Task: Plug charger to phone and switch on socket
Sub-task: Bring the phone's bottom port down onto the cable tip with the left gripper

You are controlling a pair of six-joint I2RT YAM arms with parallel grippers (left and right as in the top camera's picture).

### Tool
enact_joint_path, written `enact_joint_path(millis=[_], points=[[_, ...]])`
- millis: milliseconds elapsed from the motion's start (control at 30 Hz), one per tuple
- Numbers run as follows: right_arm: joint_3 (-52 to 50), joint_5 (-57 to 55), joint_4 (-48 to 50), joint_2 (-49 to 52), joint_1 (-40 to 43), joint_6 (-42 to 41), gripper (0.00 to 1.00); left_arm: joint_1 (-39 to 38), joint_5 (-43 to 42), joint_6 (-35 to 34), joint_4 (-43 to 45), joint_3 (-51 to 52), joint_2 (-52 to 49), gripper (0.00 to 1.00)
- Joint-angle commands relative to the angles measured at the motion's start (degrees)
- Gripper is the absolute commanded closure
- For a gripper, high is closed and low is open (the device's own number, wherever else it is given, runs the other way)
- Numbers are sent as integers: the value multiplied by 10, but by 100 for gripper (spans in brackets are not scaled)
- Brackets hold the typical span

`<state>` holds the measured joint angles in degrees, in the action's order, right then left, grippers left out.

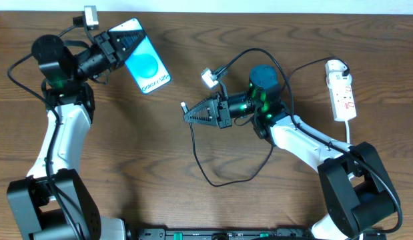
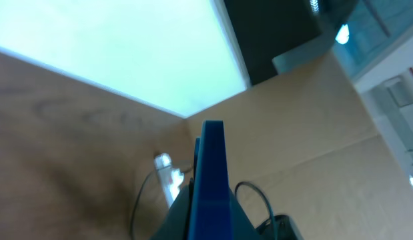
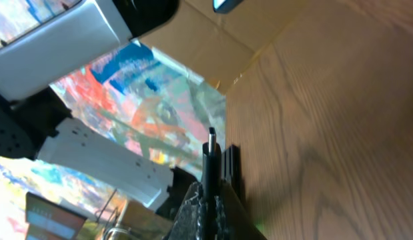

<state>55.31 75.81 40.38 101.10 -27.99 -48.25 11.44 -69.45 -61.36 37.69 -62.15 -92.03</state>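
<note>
The phone point(image 1: 147, 67), blue screen up, is held at its far-left end by my left gripper point(image 1: 128, 42), which is shut on it. In the left wrist view the phone point(image 2: 212, 167) shows edge-on as a blue strip between the dark fingers point(image 2: 181, 217). My right gripper point(image 1: 189, 113) sits mid-table, pointing left, shut on the charger's black cable just behind the plug tip point(image 1: 183, 105). The tip point(image 3: 211, 141) sticks out past the shut gripper point(image 3: 209, 195). The cable point(image 1: 216, 181) loops back across the table. The white socket point(image 1: 341, 90) lies at the far right, apart from both grippers.
The socket's white cord point(image 1: 350, 133) runs down beside the right arm's base point(image 1: 356, 190). The left arm's base point(image 1: 53, 203) is at the near left. Bare wooden tabletop point(image 1: 146, 147) lies between the two arms.
</note>
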Motion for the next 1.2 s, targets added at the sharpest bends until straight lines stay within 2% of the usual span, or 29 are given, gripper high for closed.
enact_joint_path(millis=[0, 267, 400, 800, 1167], points=[[2, -9, 35, -6, -2, -52, 99, -16, 22, -63, 64, -9, 14, 93], [2, -9, 124, -6, -2, -107, 99, -38, 19, -91, 77, -9, 14, 93], [2, -8, 126, -6, -2, -107, 99, -53, 6, -117, 77, -9, 14, 93], [2, -5, 137, -6, -2, -106, 99, -72, -41, -115, 79, -9, 14, 93], [2, -3, 141, -6, -2, -107, 99, -72, -31, -105, 79, -9, 14, 92]])
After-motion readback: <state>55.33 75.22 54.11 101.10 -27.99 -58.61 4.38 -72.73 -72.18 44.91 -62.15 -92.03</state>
